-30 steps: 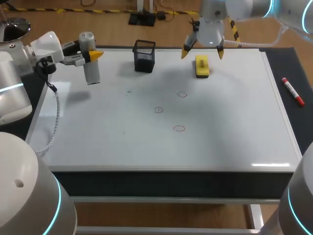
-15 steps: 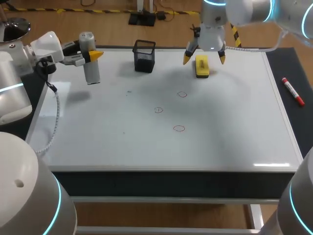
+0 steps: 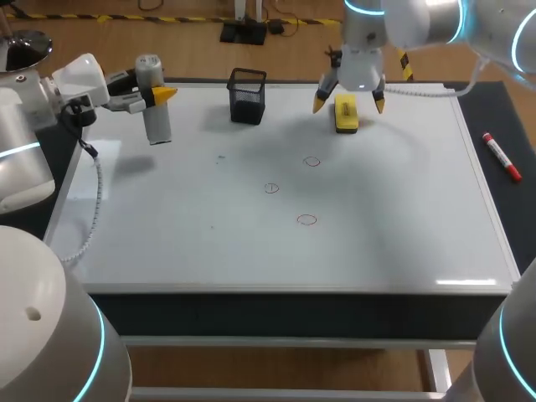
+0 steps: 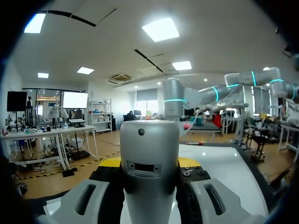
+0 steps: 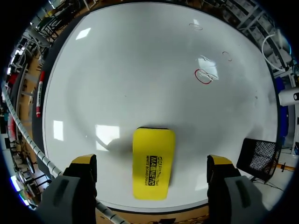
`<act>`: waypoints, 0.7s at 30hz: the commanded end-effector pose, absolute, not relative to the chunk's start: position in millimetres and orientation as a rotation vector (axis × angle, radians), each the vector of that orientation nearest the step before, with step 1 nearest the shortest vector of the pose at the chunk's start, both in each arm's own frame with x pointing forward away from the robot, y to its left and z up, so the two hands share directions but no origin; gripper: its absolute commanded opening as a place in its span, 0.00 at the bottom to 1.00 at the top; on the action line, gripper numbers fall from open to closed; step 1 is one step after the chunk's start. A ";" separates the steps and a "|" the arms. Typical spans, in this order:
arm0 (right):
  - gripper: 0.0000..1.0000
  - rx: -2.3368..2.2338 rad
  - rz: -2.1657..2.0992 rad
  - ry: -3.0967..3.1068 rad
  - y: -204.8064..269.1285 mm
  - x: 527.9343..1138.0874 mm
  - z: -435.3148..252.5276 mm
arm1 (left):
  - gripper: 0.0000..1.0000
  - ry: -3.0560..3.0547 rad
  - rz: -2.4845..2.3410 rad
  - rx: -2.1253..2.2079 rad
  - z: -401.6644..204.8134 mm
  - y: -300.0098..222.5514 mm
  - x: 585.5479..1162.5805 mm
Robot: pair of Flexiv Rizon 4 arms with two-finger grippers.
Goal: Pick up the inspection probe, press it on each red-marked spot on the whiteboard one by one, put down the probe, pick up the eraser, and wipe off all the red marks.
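Note:
The inspection probe (image 3: 156,117), a grey cylinder, hangs upright over the whiteboard's (image 3: 209,243) far left part, with my left gripper (image 3: 159,94) shut on it. In the left wrist view the probe (image 4: 149,172) fills the space between the fingers of the left gripper (image 4: 149,162). The yellow eraser (image 3: 346,113) lies at the board's far edge. My right gripper (image 3: 348,104) stands open above it, one yellow tip on each side. The right wrist view shows the eraser (image 5: 153,163) between the wide fingers of the right gripper (image 5: 152,162), untouched. Three red circles (image 3: 312,162) (image 3: 271,188) (image 3: 306,220) mark the board's middle.
A black mesh cup (image 3: 248,95) stands at the far edge, between the probe and the eraser. A red marker (image 3: 501,157) lies on the dark strip to the right of the board. One red circle (image 5: 203,76) shows ahead of the right gripper.
My right gripper has come down over the eraser, its tips now level with it on both sides. The left arm and the probe have not moved.

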State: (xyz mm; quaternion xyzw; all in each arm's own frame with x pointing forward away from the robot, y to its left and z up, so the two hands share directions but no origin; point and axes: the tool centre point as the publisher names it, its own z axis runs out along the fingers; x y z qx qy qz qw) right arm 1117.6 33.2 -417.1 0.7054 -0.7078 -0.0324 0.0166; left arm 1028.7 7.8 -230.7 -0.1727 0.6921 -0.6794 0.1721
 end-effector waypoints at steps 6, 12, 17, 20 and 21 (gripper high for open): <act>1.00 2.180 -0.076 -2.202 33.6 1128.8 -418.0 | 0.00 1.957 -1.931 -0.488 -231.3 7.2 1029.1; 0.73 2.175 -0.076 -2.212 34.3 1129.7 -418.5 | 0.00 1.957 -1.931 -0.488 -231.3 7.2 1029.1; 0.33 2.174 -0.074 -2.202 33.2 1128.6 -419.5 | 0.00 1.957 -1.931 -0.488 -231.3 7.2 1029.1; 0.00 2.177 -0.088 -2.207 32.3 1128.0 -418.2 | 0.00 1.957 -1.931 -0.488 -231.3 7.2 1029.1; 0.00 2.176 -0.095 -2.211 31.9 1128.0 -417.8 | 0.00 1.957 -1.931 -0.488 -231.3 7.2 1029.1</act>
